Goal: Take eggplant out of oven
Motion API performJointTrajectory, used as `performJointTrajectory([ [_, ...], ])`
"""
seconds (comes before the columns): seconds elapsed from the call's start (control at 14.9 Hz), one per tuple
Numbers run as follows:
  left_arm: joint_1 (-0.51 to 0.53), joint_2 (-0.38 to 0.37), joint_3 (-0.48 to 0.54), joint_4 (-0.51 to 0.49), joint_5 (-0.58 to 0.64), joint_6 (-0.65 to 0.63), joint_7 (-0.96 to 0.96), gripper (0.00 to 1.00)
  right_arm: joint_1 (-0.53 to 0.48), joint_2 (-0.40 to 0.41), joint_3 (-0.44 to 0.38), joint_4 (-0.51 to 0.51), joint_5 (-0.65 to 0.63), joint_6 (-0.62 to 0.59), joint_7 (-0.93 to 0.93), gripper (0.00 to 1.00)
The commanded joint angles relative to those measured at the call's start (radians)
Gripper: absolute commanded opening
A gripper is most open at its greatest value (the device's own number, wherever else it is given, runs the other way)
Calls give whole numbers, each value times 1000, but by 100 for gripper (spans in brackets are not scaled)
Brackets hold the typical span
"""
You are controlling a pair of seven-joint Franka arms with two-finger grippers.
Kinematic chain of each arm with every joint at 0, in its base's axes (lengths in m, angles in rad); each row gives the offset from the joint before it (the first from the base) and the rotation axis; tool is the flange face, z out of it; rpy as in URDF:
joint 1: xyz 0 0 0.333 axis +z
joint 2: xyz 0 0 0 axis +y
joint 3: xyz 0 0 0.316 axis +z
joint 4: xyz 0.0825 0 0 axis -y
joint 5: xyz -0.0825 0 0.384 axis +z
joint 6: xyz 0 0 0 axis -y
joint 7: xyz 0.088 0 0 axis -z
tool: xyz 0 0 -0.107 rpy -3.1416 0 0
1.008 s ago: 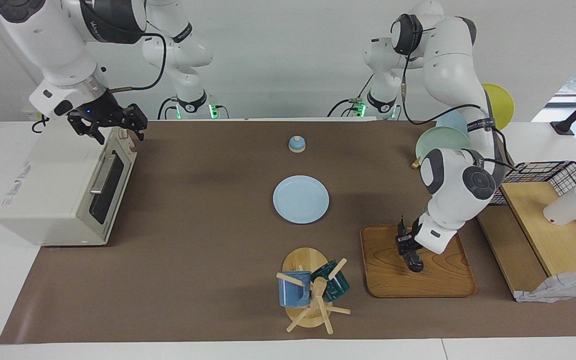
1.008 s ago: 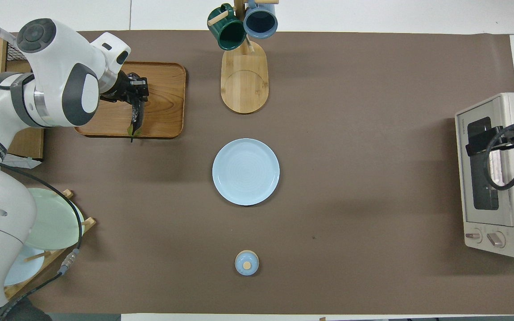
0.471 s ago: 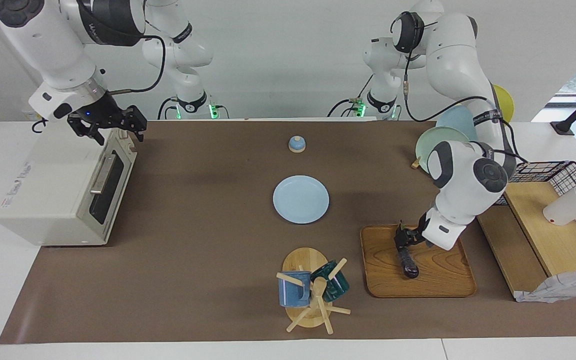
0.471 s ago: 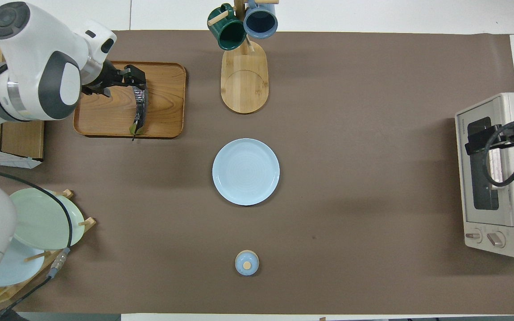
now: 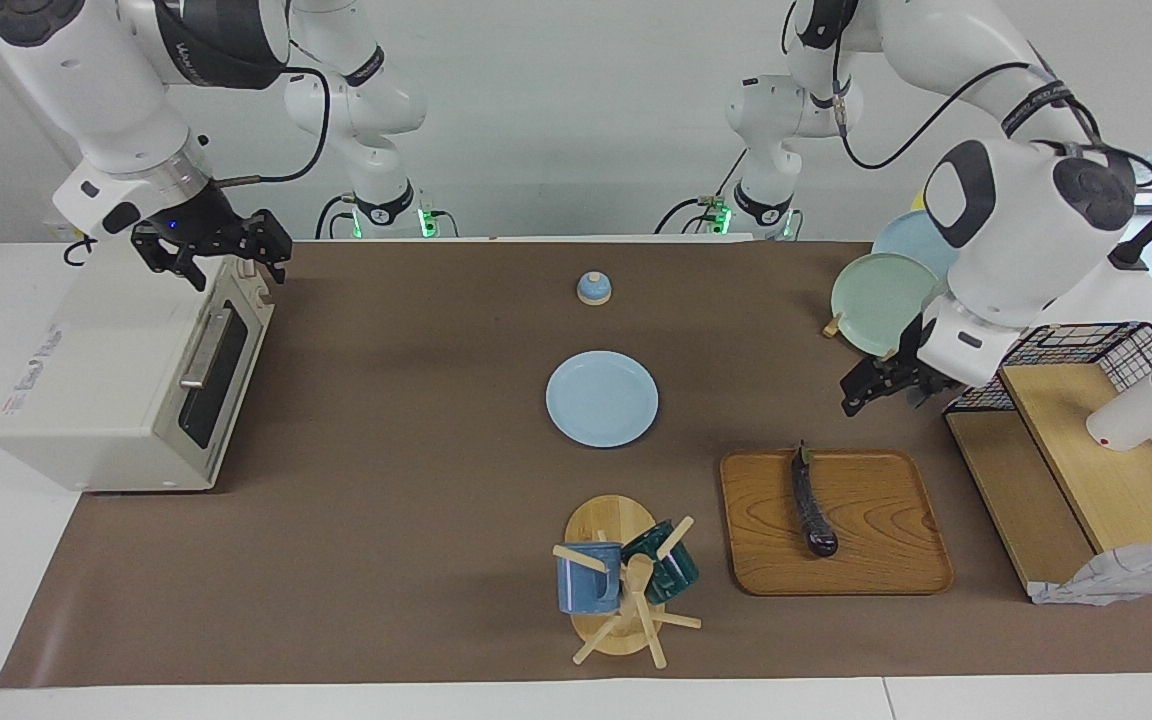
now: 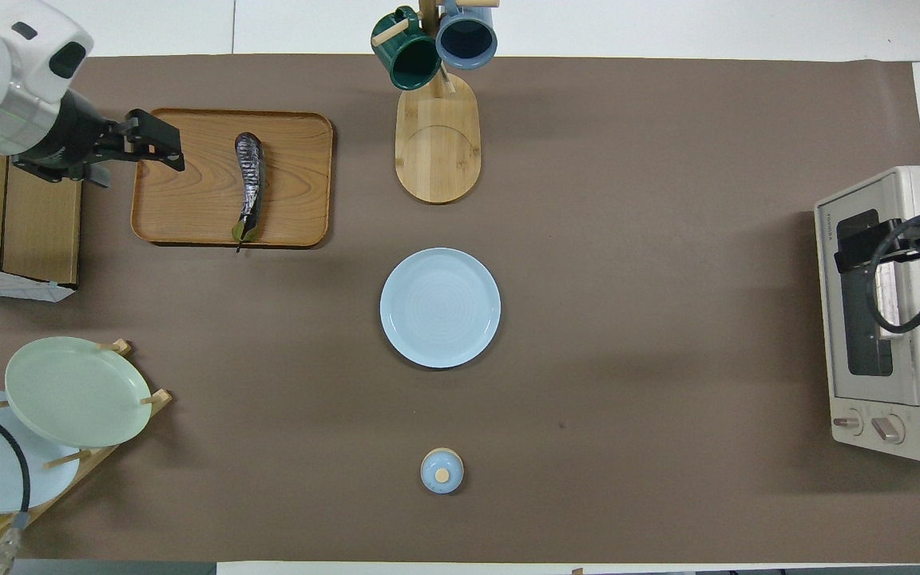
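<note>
The dark purple eggplant (image 5: 811, 505) lies on the wooden tray (image 5: 886, 560), also in the overhead view (image 6: 248, 180), stem end pointing toward the robots. My left gripper (image 5: 876, 392) is open and empty, raised beside the tray's edge toward the left arm's end (image 6: 163, 147). The cream-white oven (image 5: 116, 370) stands at the right arm's end of the table with its door shut (image 6: 867, 319). My right gripper (image 5: 236, 265) is open and empty, hovering over the oven's top front edge (image 6: 847, 257).
A light blue plate (image 5: 601, 398) lies mid-table. A mug tree (image 5: 626, 580) with two mugs stands beside the tray. A small blue lidded knob (image 5: 593, 288) sits nearer the robots. A plate rack (image 5: 881, 290) and a wooden shelf with a wire basket (image 5: 1086, 450) are at the left arm's end.
My left gripper let go of the eggplant, which now lies on the tray, then rose and drew back toward the left arm's end. My right gripper barely moved.
</note>
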Motion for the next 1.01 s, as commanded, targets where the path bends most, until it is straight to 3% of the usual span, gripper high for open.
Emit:
performJointTrajectory([
  [0.0, 1, -125, -1, -83, 55, -67, 11, 100, -7, 10, 3, 15, 14, 10, 16, 100],
  [0.2, -2, -262, 1, -216, 61, -93, 21, 100, -7, 10, 3, 15, 13, 11, 16, 100],
  [0.4, -6, -334, -1, -306, 69, -93, 21, 100, -5, 10, 3, 15, 13, 11, 16, 100],
  [0.67, 1, -344, -6, -309, 69, -142, 18, 100, -5, 10, 3, 15, 13, 11, 16, 100],
  [0.94, 45, -308, -41, -205, 61, -217, 20, 100, -5, 10, 3, 16, 11, 11, 16, 100],
])
